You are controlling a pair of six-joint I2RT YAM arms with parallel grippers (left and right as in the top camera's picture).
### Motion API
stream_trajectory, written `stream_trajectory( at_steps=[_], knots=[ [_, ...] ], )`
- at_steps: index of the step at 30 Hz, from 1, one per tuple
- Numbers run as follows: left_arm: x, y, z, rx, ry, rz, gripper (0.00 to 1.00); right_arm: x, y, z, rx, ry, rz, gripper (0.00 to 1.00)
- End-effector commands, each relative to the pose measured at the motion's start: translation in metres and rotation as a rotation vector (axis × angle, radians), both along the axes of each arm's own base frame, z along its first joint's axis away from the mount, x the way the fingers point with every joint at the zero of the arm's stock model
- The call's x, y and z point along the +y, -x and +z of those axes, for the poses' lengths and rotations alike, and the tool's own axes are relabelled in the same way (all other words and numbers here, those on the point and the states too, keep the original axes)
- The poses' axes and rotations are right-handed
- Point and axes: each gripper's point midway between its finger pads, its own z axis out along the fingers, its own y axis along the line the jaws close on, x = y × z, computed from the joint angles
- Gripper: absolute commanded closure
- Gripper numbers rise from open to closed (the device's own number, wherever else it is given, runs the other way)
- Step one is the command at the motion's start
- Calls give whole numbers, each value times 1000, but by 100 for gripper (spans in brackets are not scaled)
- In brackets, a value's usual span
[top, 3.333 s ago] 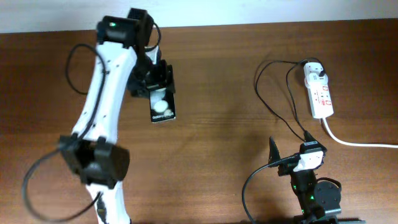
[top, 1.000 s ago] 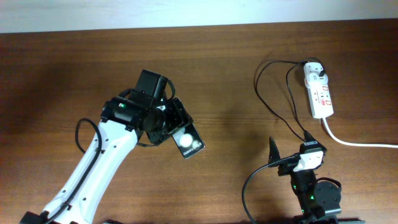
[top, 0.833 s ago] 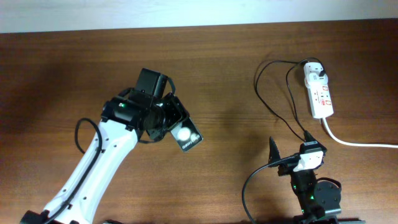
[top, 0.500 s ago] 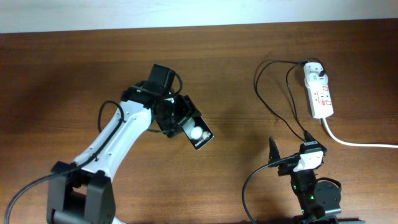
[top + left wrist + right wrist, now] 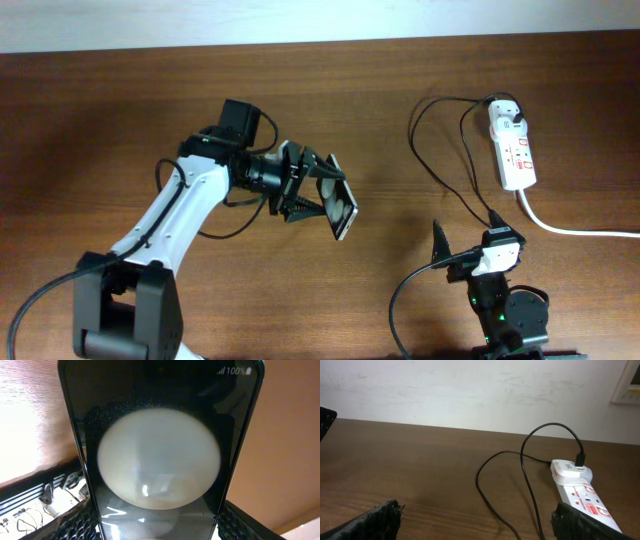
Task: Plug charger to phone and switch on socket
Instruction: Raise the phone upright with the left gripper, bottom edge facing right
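Clamps the phone [image 5: 340, 208], a glossy black slab tipped on edge with a large white round patch and "100%" in one corner, between the jaws of the left gripper [image 5: 321, 195], and holds the jaws of the right gripper [image 5: 468, 250] wide apart, with the charger [image 5: 552, 424] and socket [image 5: 515, 150] ahead of them.

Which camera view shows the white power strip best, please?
The overhead view: the power strip shows whole. The right wrist view shows only one end, the rest hidden behind the gripper's right finger. The left wrist view, filled by the phone, shows none.
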Motion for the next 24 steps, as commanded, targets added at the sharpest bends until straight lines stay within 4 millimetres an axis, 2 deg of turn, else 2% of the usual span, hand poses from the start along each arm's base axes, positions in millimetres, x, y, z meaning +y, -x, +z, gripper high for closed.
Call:
stream_trajectory(
  at_steps=[1, 3, 5, 8, 12, 14, 16, 24],
  knots=[
    [21, -17, 11, -123, 70, 16, 30, 0, 0, -2, 1, -4, 1, 1],
    [35, -27, 10, -179, 71, 38, 28, 0, 0, -2, 1, -4, 1, 1],
    [41, -33, -2, -194, 0, 58, 23, 0, 0, -2, 1, -4, 1, 1],
    [40, -38, -18, -154, 7, 55, 25, 0, 0, -2, 1, -4, 1, 1],
    [28, -43, -36, -37, 181, 26, 32, 0, 0, -2, 2, -4, 1, 1],
    [25, -41, -37, 2, 231, 18, 34, 0, 0, -2, 2, -4, 1, 1],
    [25, -40, -30, 8, 269, 13, 32, 0, 0, -2, 1, -4, 1, 1],
    [26, -41, -35, 3, 243, 18, 32, 0, 0, -2, 2, -4, 1, 1]
  ],
)
